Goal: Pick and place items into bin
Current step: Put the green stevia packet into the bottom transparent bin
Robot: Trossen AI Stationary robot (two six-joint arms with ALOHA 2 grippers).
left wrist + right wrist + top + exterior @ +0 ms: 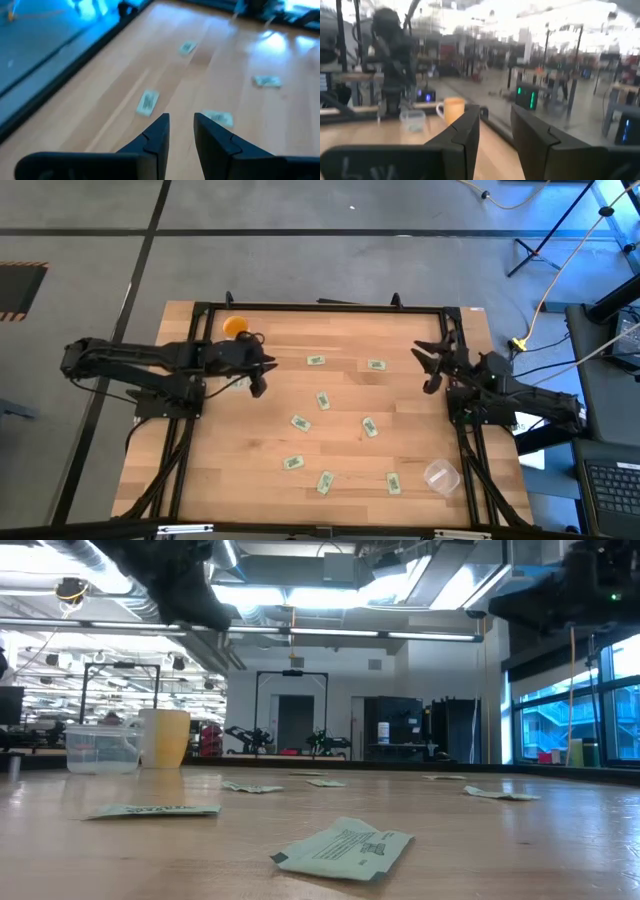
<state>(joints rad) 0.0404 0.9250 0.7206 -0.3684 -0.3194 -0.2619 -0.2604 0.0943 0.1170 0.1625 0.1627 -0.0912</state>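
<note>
Packets (322, 399) are all lying flat on the wooden table (220, 480), scattered mostly thru the middle and near half, none touching each other; another one (343, 847) sits right in front of the low cam w/ a corner lifted a bit. They look paper-thin, v. light, floppy, prob. a bit slick, so no real edge to pinch from the side. I'd say come straight down over one, fingertips either side of the short width, and press into the wood so the packet buckles up btw them; a curled corner is the easier start. Too hard a squeeze won't hurt them, but a sideways nudge will just skate them away. The clear plastic bin (441, 476) is at the near right corner, nothing in it as far as I can tell; the orange cup (235, 327) is at the far left, not part of this. Left gripper (257, 386) hangs over the far left of the table, fingers a narrow gap apart, nothing btw them. Right gripper (428, 363) waits at the far right edge, fingers apart, empty.
</note>
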